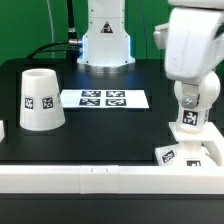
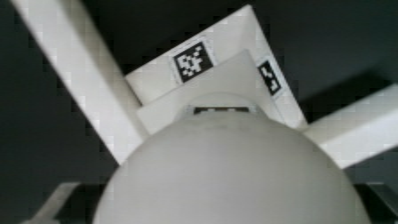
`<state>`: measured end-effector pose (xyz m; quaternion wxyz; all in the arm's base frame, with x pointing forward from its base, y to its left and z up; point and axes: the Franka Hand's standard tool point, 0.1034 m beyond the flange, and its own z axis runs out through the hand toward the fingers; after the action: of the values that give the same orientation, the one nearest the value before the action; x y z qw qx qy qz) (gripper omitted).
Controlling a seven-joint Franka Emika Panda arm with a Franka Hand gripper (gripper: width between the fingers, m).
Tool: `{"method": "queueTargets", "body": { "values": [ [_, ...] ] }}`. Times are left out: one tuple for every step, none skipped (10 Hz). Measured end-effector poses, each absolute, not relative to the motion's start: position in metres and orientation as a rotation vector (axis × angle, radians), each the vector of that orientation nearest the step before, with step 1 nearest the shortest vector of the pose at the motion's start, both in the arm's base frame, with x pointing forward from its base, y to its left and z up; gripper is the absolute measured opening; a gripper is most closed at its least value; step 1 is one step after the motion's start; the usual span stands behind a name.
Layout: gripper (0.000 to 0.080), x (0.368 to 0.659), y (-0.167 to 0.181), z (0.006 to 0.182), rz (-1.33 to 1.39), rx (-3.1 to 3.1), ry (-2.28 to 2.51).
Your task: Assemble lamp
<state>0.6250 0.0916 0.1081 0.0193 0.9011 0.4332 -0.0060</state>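
Standing well away from the claw toward the exterior view's left, the shade rests on the black desk with its wide end down. It is the one cup-like thing here, and turned over like that it holds nothing I can see. Nearer the claw, but apart from it, lies the marker board, flat and bare.

The claw is clamped on the bulb, neck pointing down, its round head filling the wrist view. Directly beneath the claw sits the base, just behind the white front rail. Whether the neck touches the base I cannot tell.

The bulb looks to be light, stiff plastic with a smooth, rounded head. I would guess it slips easily, so a hold across its widest part, kept upright, seems safest.
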Motion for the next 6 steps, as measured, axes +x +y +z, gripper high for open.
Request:
{"method": "queueTargets", "body": {
  "values": [
    [0.0576,0.6242,0.0923,0.1078,-0.018,2.871,1.195],
    [0.0576,0.6246,0.0923,0.1076,-0.010,2.915,1.084],
    [0.0576,0.6264,0.0924,0.1078,0.010,2.937,1.021],
    [0.0576,0.6306,0.0946,0.1082,0.067,2.957,0.930],
    [0.0576,0.6307,0.0948,0.1086,0.075,2.993,0.824],
    [0.0576,0.6308,0.0944,0.1085,0.077,3.015,0.747]
  ]
}}
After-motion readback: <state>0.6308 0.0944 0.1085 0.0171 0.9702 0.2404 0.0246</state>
